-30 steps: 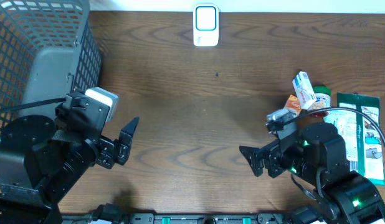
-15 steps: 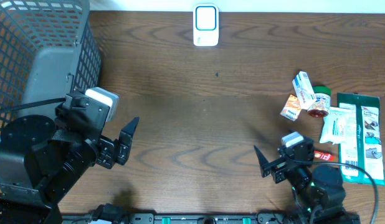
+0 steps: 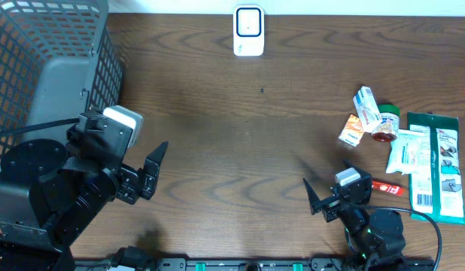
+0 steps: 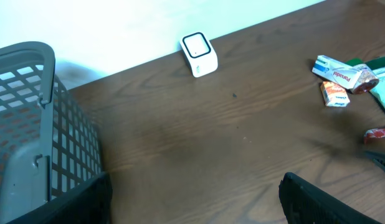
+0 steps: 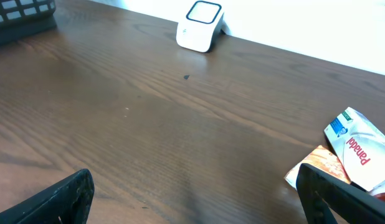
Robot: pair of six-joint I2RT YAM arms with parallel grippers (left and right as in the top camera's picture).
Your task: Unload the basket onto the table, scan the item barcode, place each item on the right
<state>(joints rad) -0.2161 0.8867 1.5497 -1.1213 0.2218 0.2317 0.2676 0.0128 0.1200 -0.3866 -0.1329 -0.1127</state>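
Note:
The white scanner (image 3: pixel 248 31) stands at the table's far edge, also visible as the scanner (image 4: pixel 199 54) and the scanner (image 5: pixel 200 26). The items lie in a cluster at the right: a blue-and-white Panadol box (image 3: pixel 367 108), an orange box (image 3: pixel 352 131), a green-lidded jar (image 3: pixel 384 129), a white pouch (image 3: pixel 408 150), a green packet (image 3: pixel 436 165) and a red tube (image 3: pixel 384 186). My right gripper (image 3: pixel 320 202) is open and empty near the front edge, left of the cluster. In its wrist view the right gripper (image 5: pixel 199 196) has bare wood between its fingers. My left gripper (image 3: pixel 151 172) is open and empty at the front left.
A grey mesh basket (image 3: pixel 52 68) fills the back left corner, right behind my left arm. Bare brown wood stretches between the two arms and up to the scanner. The table's back edge meets a white wall.
My right arm has drawn back toward the front edge, uncovering the item cluster it partly hid. The left arm has not moved. Both grippers have stayed open.

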